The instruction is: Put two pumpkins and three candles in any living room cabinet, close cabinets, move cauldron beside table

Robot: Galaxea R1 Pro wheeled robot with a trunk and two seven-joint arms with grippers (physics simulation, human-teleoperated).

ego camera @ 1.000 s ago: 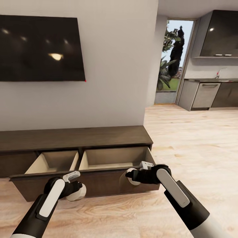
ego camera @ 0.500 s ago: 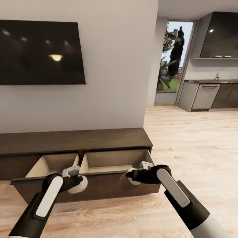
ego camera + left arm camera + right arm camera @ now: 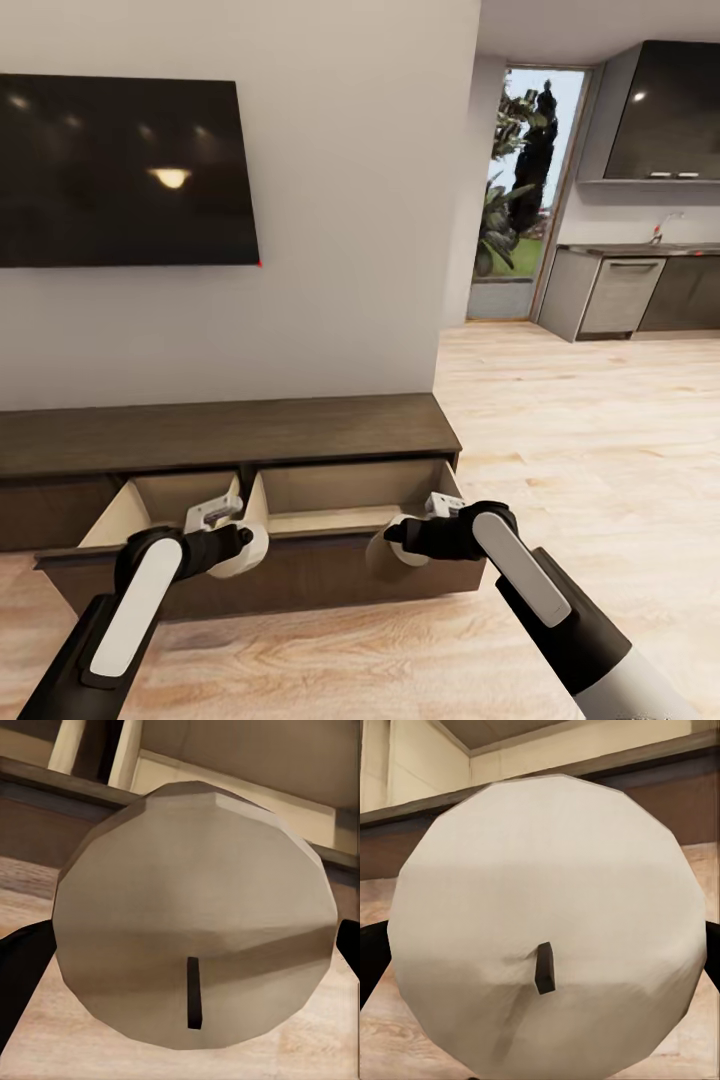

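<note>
Beige-grey candles sit in both our claws, one each, low in the head view just in front of the cabinet [image 3: 230, 435]. Left claw [image 3: 245, 548] is closed around a candle [image 3: 240, 553] at lower left of centre; right claw [image 3: 395, 540] is closed around the other candle [image 3: 392, 545] at lower centre. Each wrist view looks onto a candle's flat end: left candle [image 3: 191, 919] with a dark wick, black finger edges showing at both sides; right candle [image 3: 547, 922] likewise, paler, short wick stub.

Cabinet is the long low dark brown unit under the wall TV [image 3: 125, 170]. Its wide drawer front [image 3: 280, 575] stands pulled out, pale wood compartments open behind it. Both candles are at the drawer front, near its top edge, not yet over the openings as far as we can tell. Kitchen [image 3: 640, 270] is at upper right, wood floor [image 3: 560, 430] around.

Handling, our judgement: candles look short, stiff and light, with smooth waxy sides, so some slip risk; the grip across the round side wall seems right, ends left free. Low fragility, though a drop could make them roll. Next we'd lift both clear over the drawer edge, then let go inside.
</note>
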